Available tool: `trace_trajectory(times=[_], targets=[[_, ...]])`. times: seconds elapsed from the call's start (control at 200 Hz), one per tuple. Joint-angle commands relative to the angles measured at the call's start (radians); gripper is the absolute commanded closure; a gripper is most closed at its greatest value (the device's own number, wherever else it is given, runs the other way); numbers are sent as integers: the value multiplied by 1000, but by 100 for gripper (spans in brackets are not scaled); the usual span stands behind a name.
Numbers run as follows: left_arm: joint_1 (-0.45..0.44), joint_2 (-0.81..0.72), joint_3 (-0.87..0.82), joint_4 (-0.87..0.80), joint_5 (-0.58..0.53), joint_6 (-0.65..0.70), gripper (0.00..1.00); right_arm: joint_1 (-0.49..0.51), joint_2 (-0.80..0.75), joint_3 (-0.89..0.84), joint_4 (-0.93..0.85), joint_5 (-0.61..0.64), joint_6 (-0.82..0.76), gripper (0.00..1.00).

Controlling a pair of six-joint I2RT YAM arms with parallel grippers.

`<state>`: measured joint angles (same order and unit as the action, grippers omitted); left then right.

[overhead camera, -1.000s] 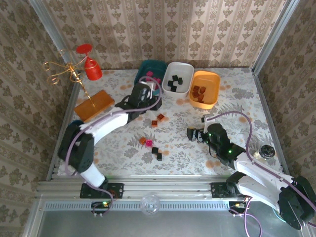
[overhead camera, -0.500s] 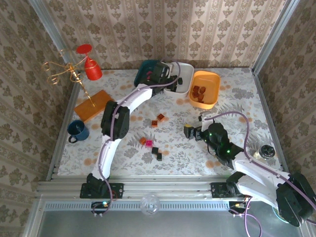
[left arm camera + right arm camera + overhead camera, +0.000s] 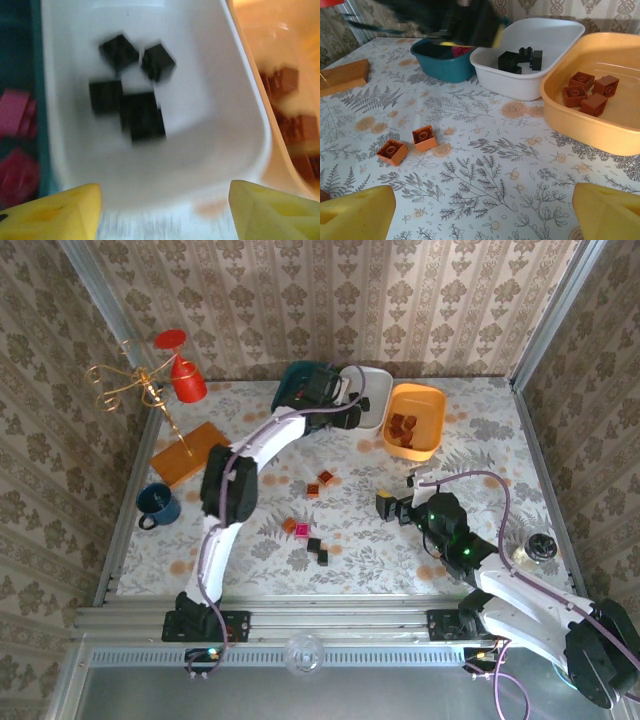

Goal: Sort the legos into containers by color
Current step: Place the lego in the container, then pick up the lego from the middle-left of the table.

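My left gripper [image 3: 345,412] hangs open over the near end of the white tray [image 3: 240,130], nothing between its yellow fingers [image 3: 60,212]. Several black legos [image 3: 142,117] lie in that tray. Pink legos [image 3: 17,112] lie in the teal tray [image 3: 297,380], and reddish-brown ones [image 3: 587,92] in the orange tray [image 3: 615,132]. My right gripper [image 3: 392,508] stands open and empty low over the table. Two orange legos [image 3: 424,137] lie ahead of it to the left. An orange, a pink and two black legos [image 3: 305,538] lie nearer the table's front.
A flat orange slab [image 3: 190,452] and a dark blue mug [image 3: 158,504] sit at the left. A gold wire stand [image 3: 135,388] and a red goblet [image 3: 185,375] are at the back left. A small round object [image 3: 540,546] lies by the right rail.
The left arm has swung from the table's middle out to the white tray, and its jaws have opened there. The right gripper has hardly moved.
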<state>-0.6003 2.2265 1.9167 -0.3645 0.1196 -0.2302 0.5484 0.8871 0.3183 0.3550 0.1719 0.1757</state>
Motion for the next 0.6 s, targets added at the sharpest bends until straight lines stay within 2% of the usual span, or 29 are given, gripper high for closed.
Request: trace_trajectory(times=[0.0, 0.09, 0.24, 0.44, 0.595], targets=[[-16, -310, -360, 178, 26, -3, 30, 4, -14, 4, -30, 11, 9, 7], [-33, -505, -640, 248, 22, -42, 31, 4, -15, 12, -46, 9, 18, 7], [-123, -744, -951, 186, -24, -73, 35, 4, -25, 16, -68, 31, 25, 7], [-253, -968, -1233, 100, -46, -185, 45, 4, -16, 15, -67, 46, 28, 7], [-322, -1085, -1343, 85, -14, -249, 48, 4, 13, 19, -63, 37, 37, 7]])
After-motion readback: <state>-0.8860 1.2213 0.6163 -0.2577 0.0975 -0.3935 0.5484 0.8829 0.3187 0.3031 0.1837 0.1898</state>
